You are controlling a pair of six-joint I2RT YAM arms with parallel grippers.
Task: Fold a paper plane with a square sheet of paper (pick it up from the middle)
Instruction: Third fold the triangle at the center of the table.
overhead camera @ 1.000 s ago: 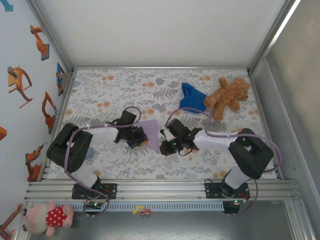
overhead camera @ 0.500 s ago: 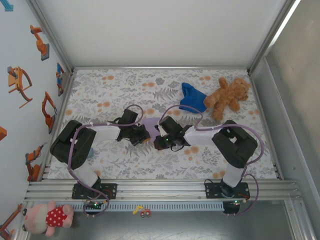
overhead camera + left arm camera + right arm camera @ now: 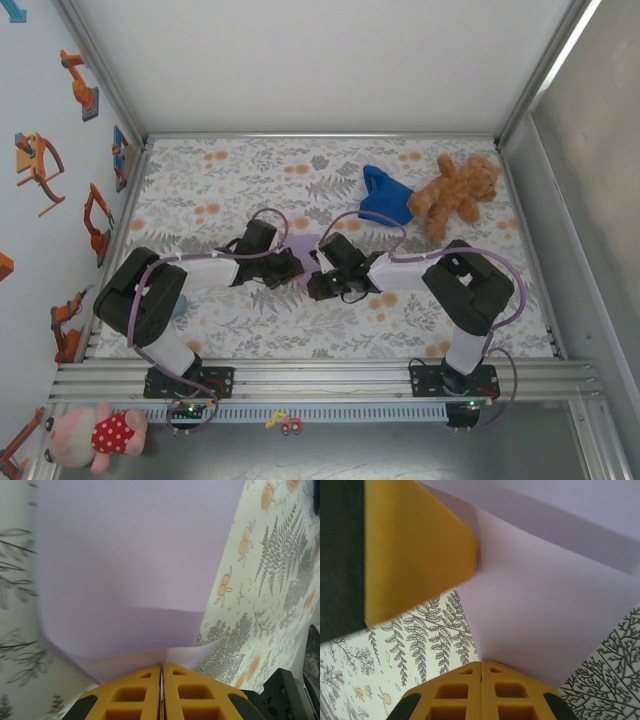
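The lavender square sheet of paper (image 3: 306,246) sits mid-table between my two grippers, doubled over on itself and mostly hidden under them. In the left wrist view the paper (image 3: 130,565) shows one layer folded over another, and my left gripper (image 3: 161,666) is shut on its near edge, a thin sliver of paper between the yellow fingers. In the right wrist view the paper (image 3: 550,610) rises from my right gripper (image 3: 481,663), which is shut on its corner. A left finger (image 3: 415,555) looms close at the upper left. From above, left gripper (image 3: 289,268) and right gripper (image 3: 318,276) nearly touch.
A deep blue cloth (image 3: 382,196) and a brown teddy bear (image 3: 455,192) lie at the back right of the floral table cover (image 3: 200,190). A pink plush (image 3: 95,435) sits off the table at the front left. Metal rails frame the table.
My right gripper has swung left and away from the near edge to meet the left gripper, carrying its corner of the paper over. The flat sheet now shows as a narrow folded strip.
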